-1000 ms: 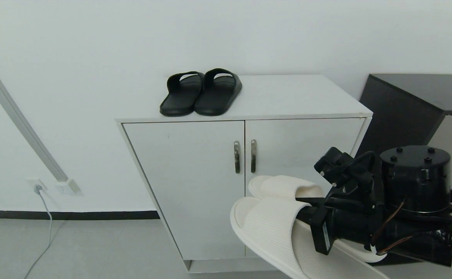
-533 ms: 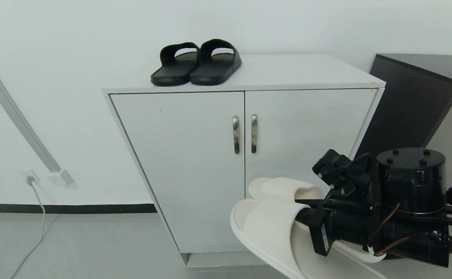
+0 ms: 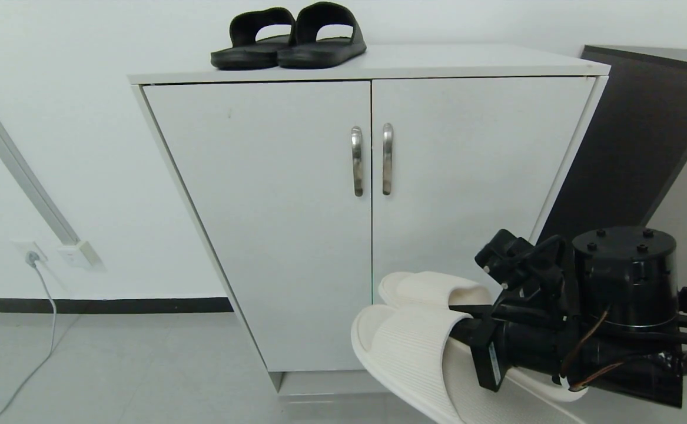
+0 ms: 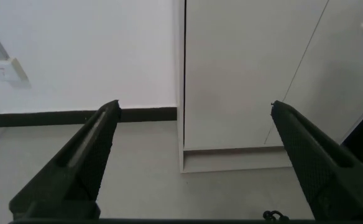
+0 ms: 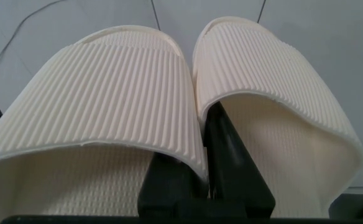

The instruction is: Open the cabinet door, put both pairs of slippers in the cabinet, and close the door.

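The right end effector (image 5: 206, 158) is clamped on two white slippers (image 3: 414, 347), near right, before the cabinet (image 3: 473, 59). The left end effector (image 4: 194, 111) stands apart. Two black slippers (image 3: 290, 38) sit on the cabinet top, far left. Two doors (image 3: 272, 206) are shut, with two handles (image 3: 357, 161) side by side.

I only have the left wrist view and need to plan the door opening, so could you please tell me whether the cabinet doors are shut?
Observer: Yes, both cabinet doors are shut, their two metal handles side by side at the middle.
Operator: Thank you. Where are the black slippers?
Observer: The black slippers sit on the cabinet top, toward its left.
Operator: And the white pair?
Observer: The right gripper holds the white slippers, clamped on their adjoining inner sides.
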